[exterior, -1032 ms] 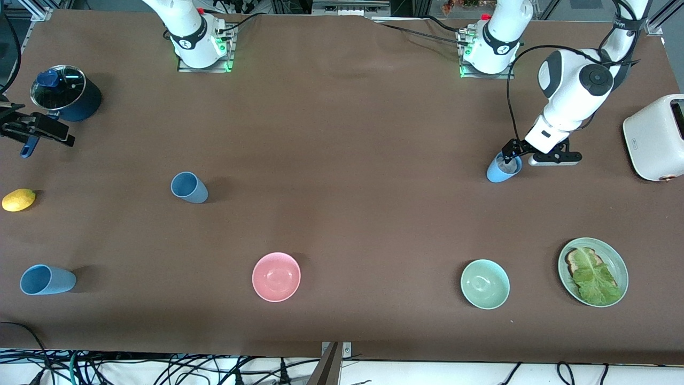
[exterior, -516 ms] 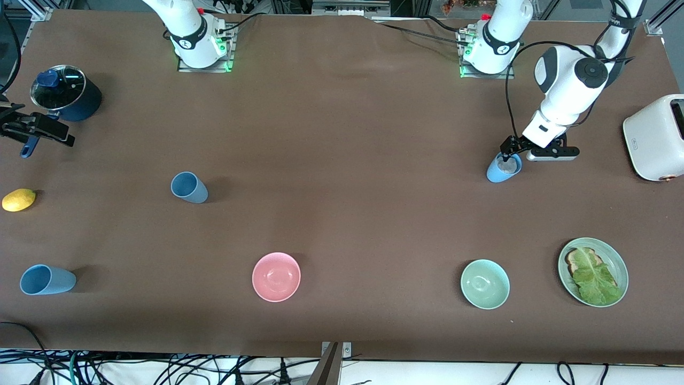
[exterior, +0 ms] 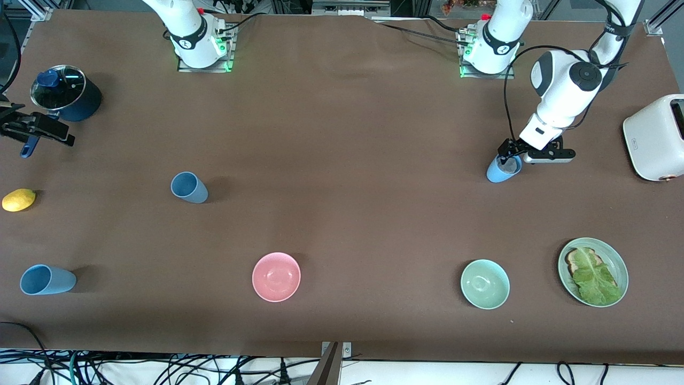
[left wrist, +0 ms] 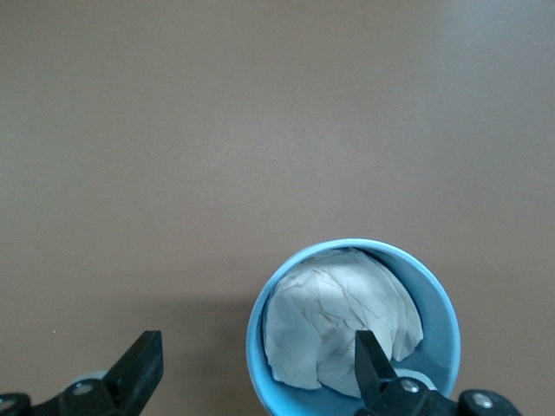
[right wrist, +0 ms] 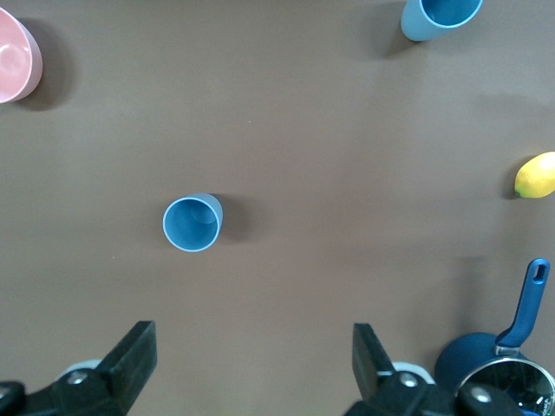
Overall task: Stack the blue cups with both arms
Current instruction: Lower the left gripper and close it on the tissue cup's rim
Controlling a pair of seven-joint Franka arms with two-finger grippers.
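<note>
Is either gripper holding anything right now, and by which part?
Nothing. The left gripper is open astride the sky-blue cup's rim, one finger inside. The right gripper waits open.

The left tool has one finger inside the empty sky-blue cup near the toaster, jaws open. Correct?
Not quite: the sky-blue cup is not empty; the left wrist view shows crumpled whitish paper inside. The left tool does have one finger inside it, jaws open, near the toaster.
</note>
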